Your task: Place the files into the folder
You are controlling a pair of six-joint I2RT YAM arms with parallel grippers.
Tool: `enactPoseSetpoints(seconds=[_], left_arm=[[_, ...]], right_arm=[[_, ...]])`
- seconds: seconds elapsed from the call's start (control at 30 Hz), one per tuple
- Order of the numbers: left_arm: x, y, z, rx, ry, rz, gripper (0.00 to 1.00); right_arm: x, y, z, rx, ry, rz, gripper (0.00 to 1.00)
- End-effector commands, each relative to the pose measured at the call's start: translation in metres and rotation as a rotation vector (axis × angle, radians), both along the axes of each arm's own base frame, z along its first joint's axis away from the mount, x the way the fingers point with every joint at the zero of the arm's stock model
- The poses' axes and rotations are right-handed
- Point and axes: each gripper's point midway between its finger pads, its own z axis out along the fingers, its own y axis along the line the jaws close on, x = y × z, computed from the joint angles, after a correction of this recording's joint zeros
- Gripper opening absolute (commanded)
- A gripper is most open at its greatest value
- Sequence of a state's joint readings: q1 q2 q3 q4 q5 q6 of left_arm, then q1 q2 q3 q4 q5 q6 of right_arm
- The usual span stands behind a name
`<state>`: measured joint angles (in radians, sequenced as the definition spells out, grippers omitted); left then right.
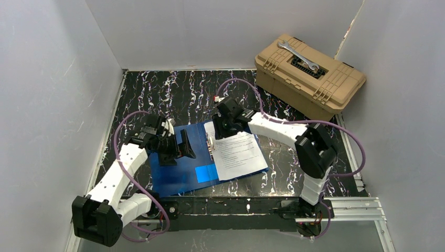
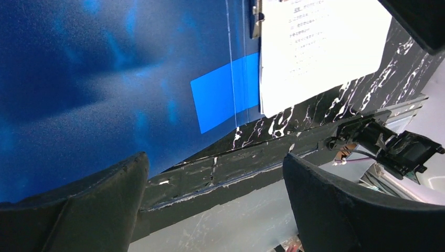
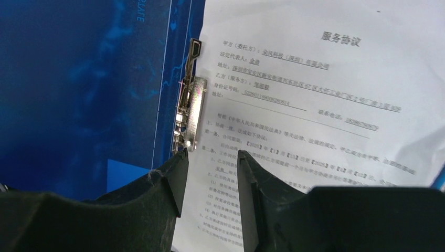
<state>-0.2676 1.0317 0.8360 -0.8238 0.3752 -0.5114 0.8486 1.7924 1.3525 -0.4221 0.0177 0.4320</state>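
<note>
The blue folder [image 1: 176, 173] lies open on the black marbled table. The files [image 1: 239, 155], white sheets with dense black text, lie on its right half beside the metal clip [image 1: 211, 140] at the spine. A lighter blue pocket [image 1: 205, 173] shows at the near edge. My left gripper [image 1: 184, 147] is open and empty over the left cover; its wrist view shows the folder [image 2: 105, 79], the pocket [image 2: 225, 92] and the files [image 2: 315, 47]. My right gripper [image 1: 221, 130] hovers over the files' top left part. Its jaws [image 3: 212, 155] stand a narrow gap apart above the files [image 3: 315, 105], next to the clip [image 3: 190, 113].
A tan toolbox [image 1: 309, 76] with a wrench [image 1: 299, 55] on its lid stands at the back right. White walls close in the left, back and right. A metal rail [image 1: 346, 207] runs along the near edge.
</note>
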Motion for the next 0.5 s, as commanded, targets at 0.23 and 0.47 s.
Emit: enactPoseSetpoints(seconds=[0.23, 0.47], left_arm=[[0.0, -0.006, -0.033, -0.021, 0.117, 0.051, 0.98], [0.001, -0.011, -0.049, -0.037, 0.167, 0.072, 0.98]], right_arm=[[0.005, 0.046, -0.008, 0.042, 0.014, -0.033, 0.44], [0.007, 0.048, -0.021, 0.029, 0.032, -0.054, 0.39]])
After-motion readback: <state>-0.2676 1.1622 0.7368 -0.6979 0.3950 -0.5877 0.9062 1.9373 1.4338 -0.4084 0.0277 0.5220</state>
